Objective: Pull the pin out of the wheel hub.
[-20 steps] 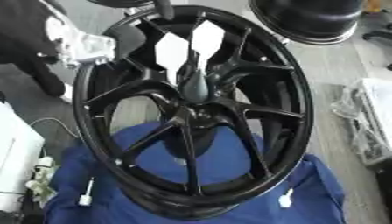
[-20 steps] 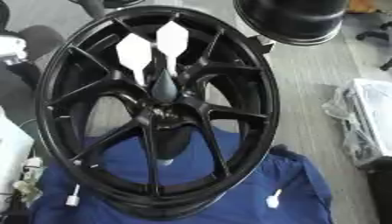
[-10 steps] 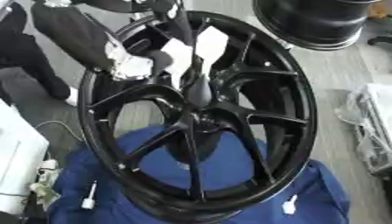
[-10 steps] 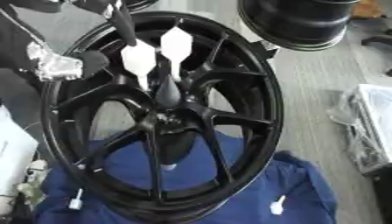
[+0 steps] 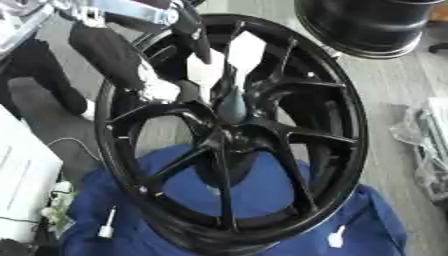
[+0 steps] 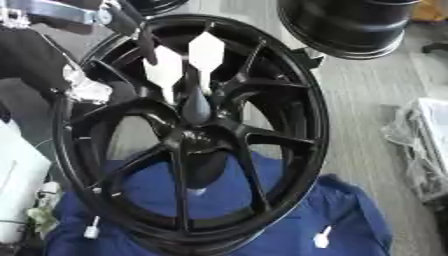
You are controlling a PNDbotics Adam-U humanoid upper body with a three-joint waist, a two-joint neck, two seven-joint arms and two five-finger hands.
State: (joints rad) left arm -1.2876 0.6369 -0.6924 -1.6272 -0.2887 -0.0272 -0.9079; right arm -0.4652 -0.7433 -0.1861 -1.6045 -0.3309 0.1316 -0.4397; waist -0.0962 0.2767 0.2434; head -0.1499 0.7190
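Note:
A large black spoked wheel hub [image 5: 346, 125] lies tilted on a blue cloth [image 5: 376, 220]. From its centre a dark grey tapered pin [image 5: 232, 102] stands up toward me. My left arm comes in from the upper left, a silver joint [image 5: 131, 11] at the top and a black forearm below it. My left hand [image 5: 163, 89] shows as a pale patch with black parts over the spokes, just left of the pin. I cannot make out whether it touches the pin. My right hand shows in neither view.
A second black wheel [image 5: 367, 25] stands at the upper right on the grey floor. Clear plastic bags [image 5: 429, 145] lie at the right edge. A white box [image 5: 22, 190] sits at the left. Small white tags [image 5: 335, 237] lie on the cloth.
My left arm has come from the wheel's upper left rim down and right over the spokes, close to the pin. The whole picture has also shifted a little.

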